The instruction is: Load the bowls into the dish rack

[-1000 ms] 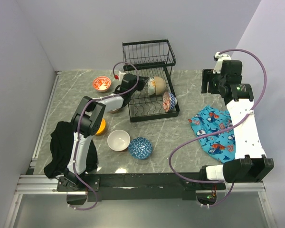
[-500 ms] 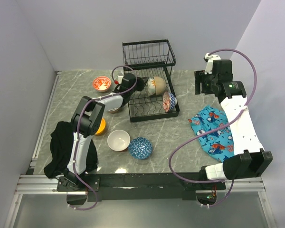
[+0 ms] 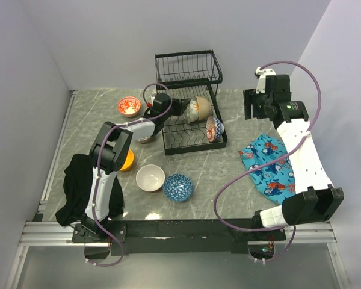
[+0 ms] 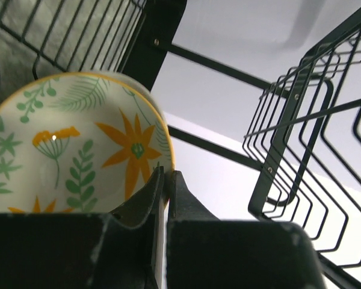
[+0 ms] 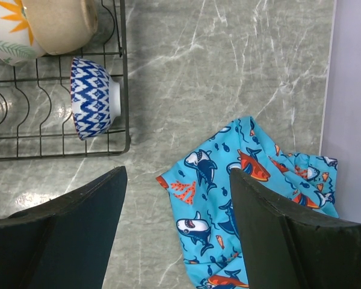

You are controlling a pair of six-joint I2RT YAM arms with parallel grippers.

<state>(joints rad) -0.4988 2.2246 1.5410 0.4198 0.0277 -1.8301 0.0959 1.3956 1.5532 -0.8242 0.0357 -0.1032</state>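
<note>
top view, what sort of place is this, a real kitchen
Probably a lab test bench staged as a kitchen: bare walls around a marble-look table, two robot arms bolted on, a dish rack.

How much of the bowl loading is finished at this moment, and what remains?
Done: a beige bowl and a blue zigzag bowl stand in the dish rack, lower tray. In hand: the left gripper pinches the rim of a floral bowl beside the beige one. Left: the red bowl, orange bowl, white bowl and blue patterned bowl on the table. The right gripper is open, empty.
</note>
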